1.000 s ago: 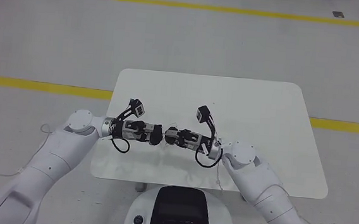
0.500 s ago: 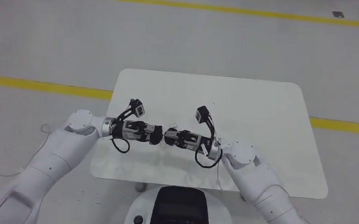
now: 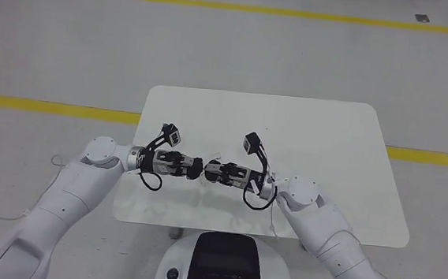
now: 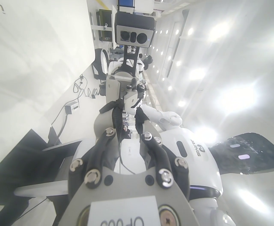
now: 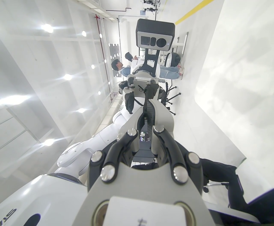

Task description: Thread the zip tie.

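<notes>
Found the left pincer (image 3: pixel 199 169) and right pincer (image 3: pixel 210 169) tip to tip above the counter (image 3: pixel 326 147), close to its near edge, left of middle. Made out the zip tie (image 4: pixel 119 149) only as a thin dark strand, held off the counter, long axis running from the meeting tips back between the left pincer's fingers toward its palm, bending aside there. Saw the left fingers standing apart, the right ones pressed together at the tips; could not tell whether these nipped the strand.
</notes>
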